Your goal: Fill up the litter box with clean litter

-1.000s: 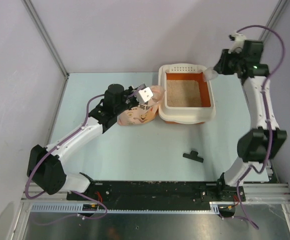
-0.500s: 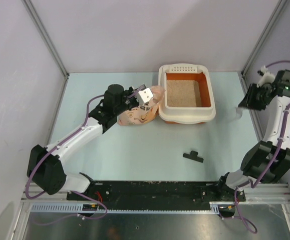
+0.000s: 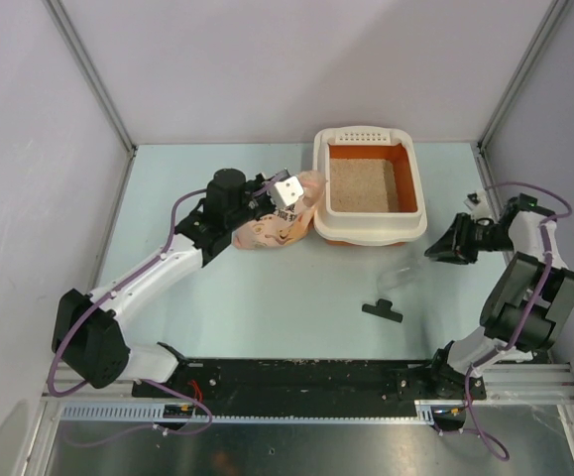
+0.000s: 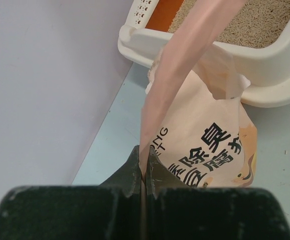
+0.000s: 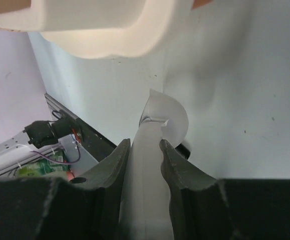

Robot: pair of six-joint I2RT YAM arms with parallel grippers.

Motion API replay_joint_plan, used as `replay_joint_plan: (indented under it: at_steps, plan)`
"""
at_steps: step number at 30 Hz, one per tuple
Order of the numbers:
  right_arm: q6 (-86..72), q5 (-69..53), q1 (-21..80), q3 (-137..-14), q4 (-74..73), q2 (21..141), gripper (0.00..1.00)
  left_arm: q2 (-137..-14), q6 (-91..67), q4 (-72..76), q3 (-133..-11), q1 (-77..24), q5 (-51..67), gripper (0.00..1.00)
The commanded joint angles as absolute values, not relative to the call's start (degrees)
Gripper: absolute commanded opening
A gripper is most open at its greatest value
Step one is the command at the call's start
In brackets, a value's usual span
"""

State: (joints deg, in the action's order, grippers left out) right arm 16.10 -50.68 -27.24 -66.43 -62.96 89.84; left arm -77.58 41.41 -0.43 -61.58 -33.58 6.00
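Shows the right gripper (image 3: 443, 249) swung down within the last second from the upper right, beside the litter box (image 3: 371, 230), to the middle right of the overhead view, jaws part-way apart and clamped on a translucent scoop (image 5: 161, 119). Leaves the left gripper (image 4: 142, 167) unmoved left of the box, pinched tight on the pink litter bag (image 4: 205, 150), with tan litter (image 3: 361, 185) in the tray. Underneath, a pale blue-green table (image 3: 247, 297) with a black clip (image 3: 382, 310) at lower centre, walled by plain lilac-grey panels (image 3: 267, 69) and metal posts (image 3: 88, 74).
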Motion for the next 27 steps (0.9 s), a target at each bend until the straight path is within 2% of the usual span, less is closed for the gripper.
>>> replay_joint_plan:
  at_steps: [1, 2, 5, 10, 13, 16, 20, 22, 27]
  plan:
    - [12.93, -50.98, -24.08, -65.04, -53.62, 91.49, 0.16, -73.92, 40.69, 4.75, -62.23, -34.8, 7.65, 0.0]
    - [12.57, -50.11, -24.17, -64.69, -53.44, 92.02, 0.24, -73.74, 40.69, 4.66, -62.31, -34.89, 7.65, 0.0]
    - [12.39, -46.5, -26.62, -64.16, -52.91, 93.25, 0.36, -73.74, 40.96, 4.57, -62.4, -34.8, 6.95, 0.0]
    - [12.48, -43.16, -32.34, -64.25, -53.0, 93.08, 0.46, -72.86, 40.96, 4.57, -61.61, -34.8, 5.8, 0.0]
    - [13.62, -40.44, -32.61, -64.51, -53.7, 90.89, 0.58, -71.81, 40.78, 4.48, -60.47, -34.63, 5.27, 0.0]
    - [13.71, -37.8, -31.73, -65.56, -54.4, 87.64, 0.62, -70.06, 41.65, 4.22, -59.15, -34.28, 5.54, 0.0]
    - [14.5, -27.72, -28.31, -65.92, -51.6, 81.5, 0.69, -66.98, 42.98, 4.22, -56.78, -33.4, 6.15, 0.0]
    - [13.45, -25.06, -27.17, -65.92, -48.0, 79.81, 0.75, -65.92, 42.02, 3.87, -56.52, -32.44, 6.33, 0.0]
    - [11.08, -17.41, -25.14, -67.23, -45.52, 78.92, 0.79, -63.11, 40.69, 3.34, -55.2, -31.12, 6.5, 0.0]
